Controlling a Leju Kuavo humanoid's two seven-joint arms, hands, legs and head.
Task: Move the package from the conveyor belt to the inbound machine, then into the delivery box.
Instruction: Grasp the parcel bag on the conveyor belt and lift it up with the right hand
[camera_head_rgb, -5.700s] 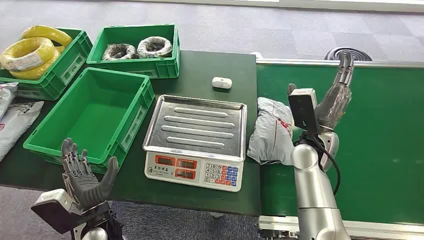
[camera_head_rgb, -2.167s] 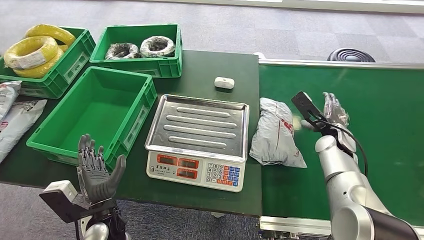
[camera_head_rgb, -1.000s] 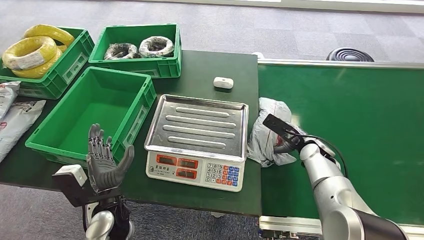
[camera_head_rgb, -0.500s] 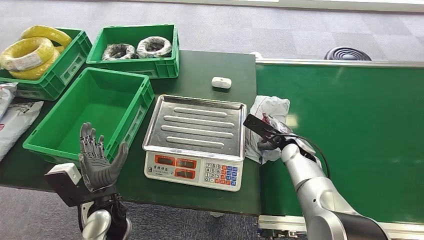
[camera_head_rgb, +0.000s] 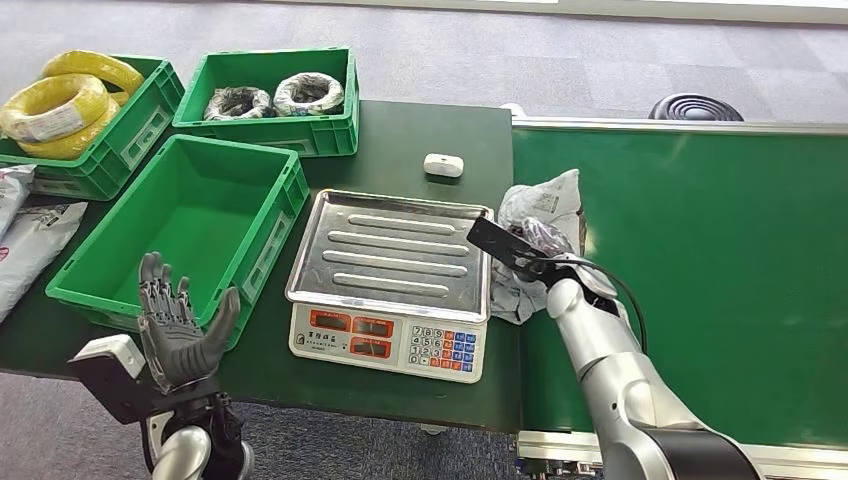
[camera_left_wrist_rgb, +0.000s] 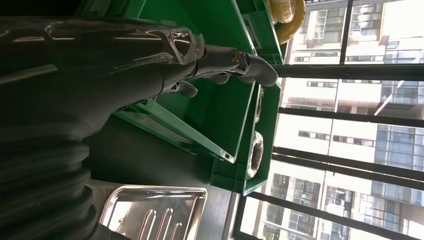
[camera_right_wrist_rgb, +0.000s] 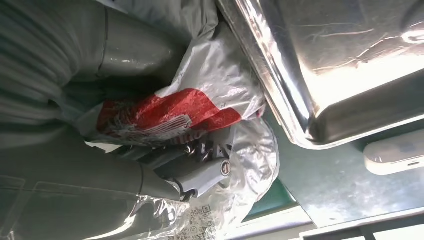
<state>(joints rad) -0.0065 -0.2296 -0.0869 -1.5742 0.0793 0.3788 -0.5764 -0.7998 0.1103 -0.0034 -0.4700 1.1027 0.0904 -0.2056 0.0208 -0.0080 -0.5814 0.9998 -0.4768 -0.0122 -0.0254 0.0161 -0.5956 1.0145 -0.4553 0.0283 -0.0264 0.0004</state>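
A crumpled grey-white plastic package (camera_head_rgb: 548, 205) with red print (camera_right_wrist_rgb: 165, 117) is at the left edge of the green conveyor belt (camera_head_rgb: 720, 250). My right hand (camera_head_rgb: 545, 243) grips it, the thumb (camera_right_wrist_rgb: 135, 50) on one side and the fingers (camera_right_wrist_rgb: 200, 170) on the other. The bag is partly raised and lies close against the right rim of the scale's steel tray (camera_head_rgb: 390, 250) (camera_right_wrist_rgb: 340, 65). My left hand (camera_head_rgb: 180, 335) is open and upright at the table's front edge, in front of the empty green box (camera_head_rgb: 180, 225) (camera_left_wrist_rgb: 210, 110).
Two more green crates stand at the back left, one with yellow cable coils (camera_head_rgb: 65, 105), one with dark coils (camera_head_rgb: 275, 97). A small white device (camera_head_rgb: 443, 165) lies behind the scale. Spare bags (camera_head_rgb: 25, 240) lie at the far left.
My right hand has closed on the package beside the scale's right rim, bunching it up. My left hand has drifted slightly left.
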